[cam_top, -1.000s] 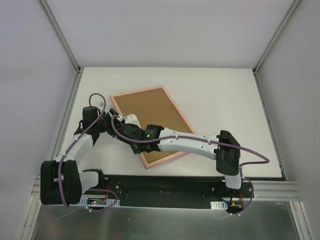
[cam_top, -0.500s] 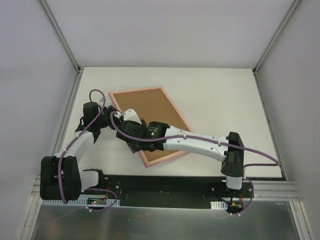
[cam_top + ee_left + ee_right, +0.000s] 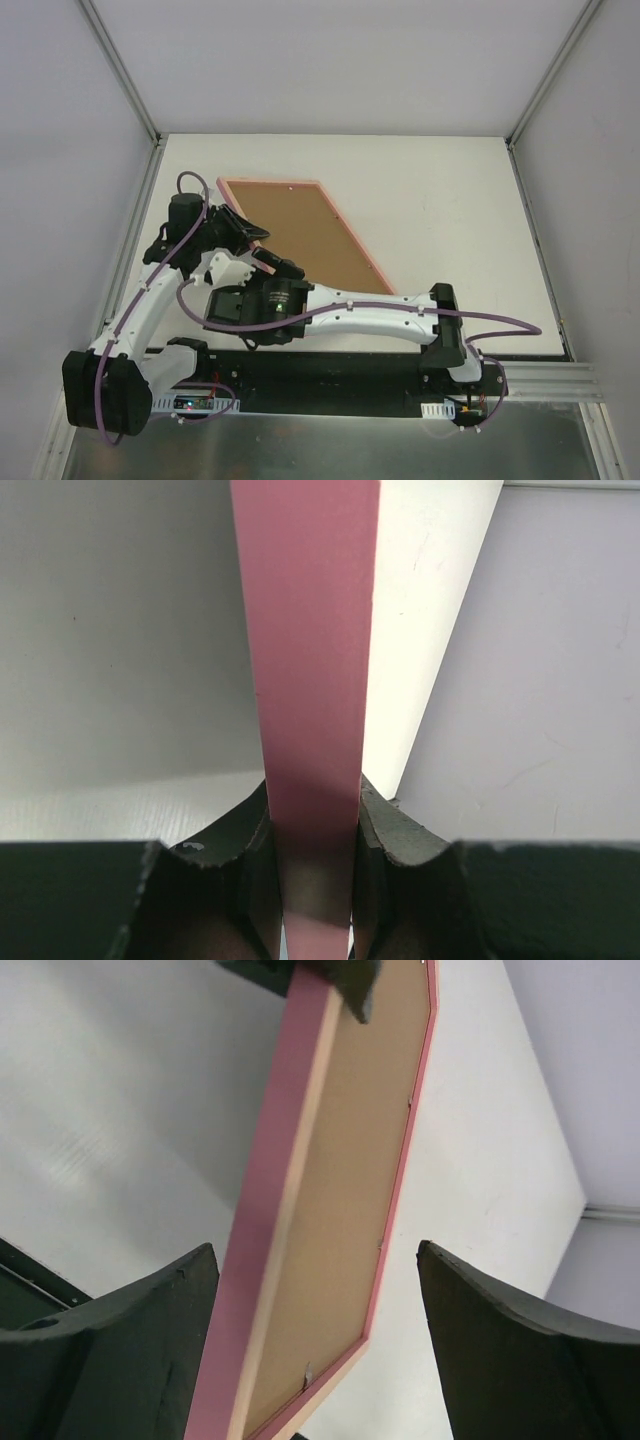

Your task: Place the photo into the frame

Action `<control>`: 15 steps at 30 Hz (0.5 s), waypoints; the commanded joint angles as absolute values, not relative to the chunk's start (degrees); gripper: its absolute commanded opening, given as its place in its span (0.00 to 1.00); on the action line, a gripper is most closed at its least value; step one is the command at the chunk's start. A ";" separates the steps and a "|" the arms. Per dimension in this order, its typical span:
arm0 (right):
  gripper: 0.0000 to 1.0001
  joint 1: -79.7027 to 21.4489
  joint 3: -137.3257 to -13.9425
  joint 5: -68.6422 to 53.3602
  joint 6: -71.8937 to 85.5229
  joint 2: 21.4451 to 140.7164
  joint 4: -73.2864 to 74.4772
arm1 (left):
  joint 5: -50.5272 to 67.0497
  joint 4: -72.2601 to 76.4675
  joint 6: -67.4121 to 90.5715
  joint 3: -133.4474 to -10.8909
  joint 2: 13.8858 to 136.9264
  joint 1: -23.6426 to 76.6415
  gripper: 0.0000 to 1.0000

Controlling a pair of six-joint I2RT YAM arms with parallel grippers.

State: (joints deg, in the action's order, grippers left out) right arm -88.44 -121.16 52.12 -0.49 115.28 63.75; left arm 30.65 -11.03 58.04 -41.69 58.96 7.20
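Note:
The frame (image 3: 270,184), with a thin pink border and its brown back (image 3: 315,225) facing up, stands tilted on the table with its left side raised. My left gripper (image 3: 252,237) is shut on that raised pink edge (image 3: 310,630), which fills the gap between its fingers (image 3: 250,830). My right gripper (image 3: 315,1250) is open just above the frame's raised left edge, its fingers (image 3: 150,1330) wide on either side of the frame (image 3: 340,1180) and not touching it. The photo is out of view.
The white table (image 3: 450,220) is walled by grey panels at the left, back and right. The right arm (image 3: 380,315) reaches leftward across the near edge, over the frame's lower corner. Small metal tabs (image 3: 309,1372) sit along the frame's back.
The left gripper closed on the frame's left edge and lifted it, tilting the frame. The right gripper opened, let go and rose.

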 commanded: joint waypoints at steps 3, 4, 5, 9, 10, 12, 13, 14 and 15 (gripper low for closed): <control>0.82 -91.58 -126.12 57.74 -5.36 117.25 69.70 | 27.95 -11.25 58.89 -47.90 56.43 9.58 0.00; 0.83 -91.76 -126.04 57.74 -5.36 117.42 69.78 | 27.69 -11.34 59.15 -48.34 56.43 10.02 0.00; 0.82 -91.76 -126.30 57.74 -5.19 117.77 70.31 | 27.51 -11.42 59.41 -48.95 56.25 10.54 0.00; 0.82 -91.76 -126.39 60.02 -4.14 119.53 72.77 | 25.85 -12.74 60.03 -51.06 55.72 13.00 0.00; 0.80 -91.76 -126.47 60.73 -3.78 119.71 73.38 | 24.36 -13.53 59.51 -51.59 55.37 13.62 0.00; 0.80 -91.76 -126.47 61.34 -3.60 119.62 74.26 | 23.73 -14.41 59.59 -52.12 55.11 13.71 0.00; 0.80 -91.76 -126.47 61.43 -3.69 119.62 74.70 | 23.82 -14.59 59.42 -52.29 55.02 13.80 0.00; 0.80 -91.67 -126.39 60.74 -3.60 119.53 75.32 | 23.99 -14.76 58.72 -52.73 55.28 13.97 0.00; 0.80 -91.58 -126.21 60.04 -3.34 119.44 75.67 | 23.91 -15.37 58.19 -53.26 55.28 14.15 0.00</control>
